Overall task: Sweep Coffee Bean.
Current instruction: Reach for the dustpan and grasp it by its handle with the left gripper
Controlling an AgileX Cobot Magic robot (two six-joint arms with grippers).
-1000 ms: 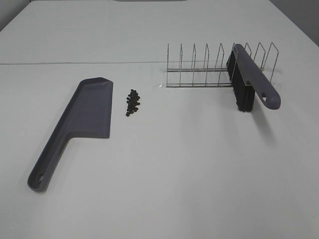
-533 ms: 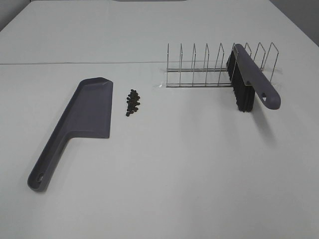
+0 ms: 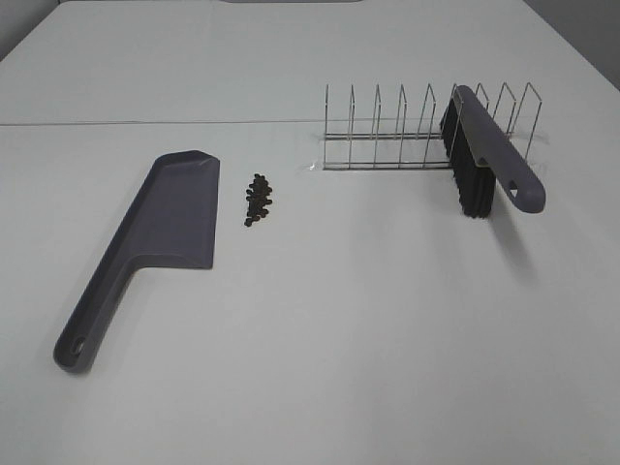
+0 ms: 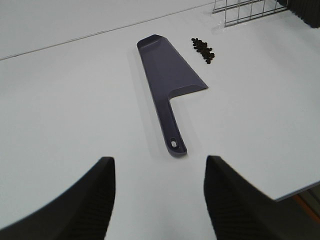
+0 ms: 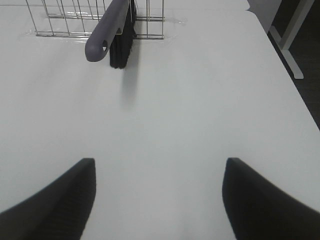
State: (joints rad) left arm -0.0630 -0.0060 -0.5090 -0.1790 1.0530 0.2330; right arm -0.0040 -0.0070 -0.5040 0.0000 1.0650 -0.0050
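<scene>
A small pile of dark coffee beans point(image 3: 258, 200) lies on the white table, just right of the grey dustpan point(image 3: 155, 232); both also show in the left wrist view, beans point(image 4: 203, 49) and dustpan point(image 4: 169, 85). A grey brush with black bristles point(image 3: 481, 155) leans in the wire rack point(image 3: 407, 131); it also shows in the right wrist view point(image 5: 112, 32). My left gripper point(image 4: 159, 197) is open and empty, near the table's front, short of the dustpan handle. My right gripper point(image 5: 157, 200) is open and empty, well short of the brush. Neither gripper shows in the exterior high view.
The table's right edge point(image 5: 280, 65) drops off beside the right gripper, with a table leg point(image 5: 290, 37) beyond. The table's front edge point(image 4: 295, 187) shows in the left wrist view. A seam point(image 3: 145, 123) runs across the table behind the dustpan.
</scene>
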